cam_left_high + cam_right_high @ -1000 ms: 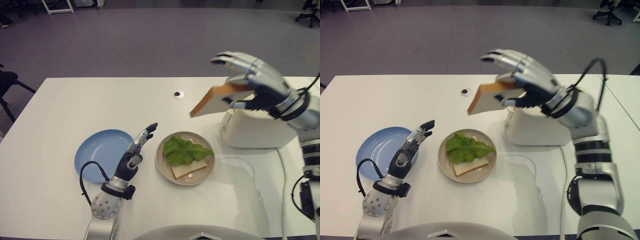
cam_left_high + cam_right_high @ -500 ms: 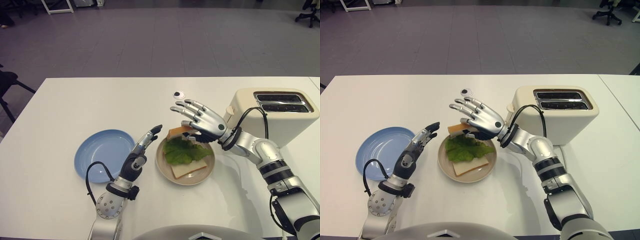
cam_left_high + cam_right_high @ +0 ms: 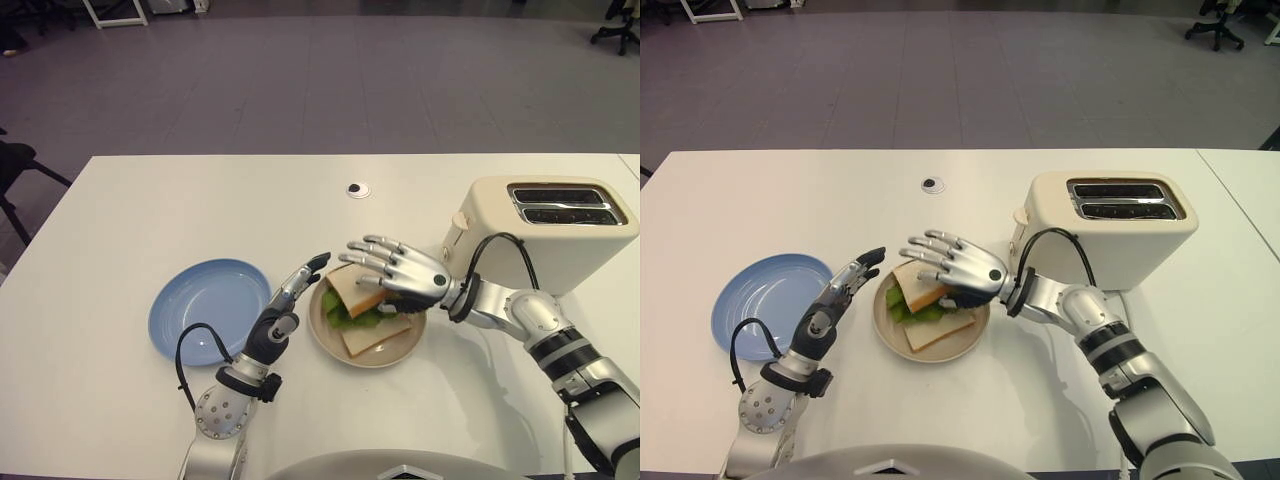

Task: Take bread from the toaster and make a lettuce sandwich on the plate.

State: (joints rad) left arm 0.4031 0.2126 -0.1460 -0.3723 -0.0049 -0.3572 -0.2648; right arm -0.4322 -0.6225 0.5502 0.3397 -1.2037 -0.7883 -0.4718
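Bright, even light falls from above on the white tabletop [image 3: 120,200]. My right arm [image 3: 520,310] casts a soft, pale shadow on the tabletop just beside the plate [image 3: 400,347]. My right hand [image 3: 405,275] shades the bread [image 3: 350,287] it grips. Small highlights glint on its metal fingers [image 3: 375,245] and on the toaster [image 3: 560,240]. The floor [image 3: 300,80] behind lies dimmer.

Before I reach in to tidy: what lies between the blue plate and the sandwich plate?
The robot's left hand, fingers outstretched, is between the blue plate and the sandwich plate; both eye views show it.
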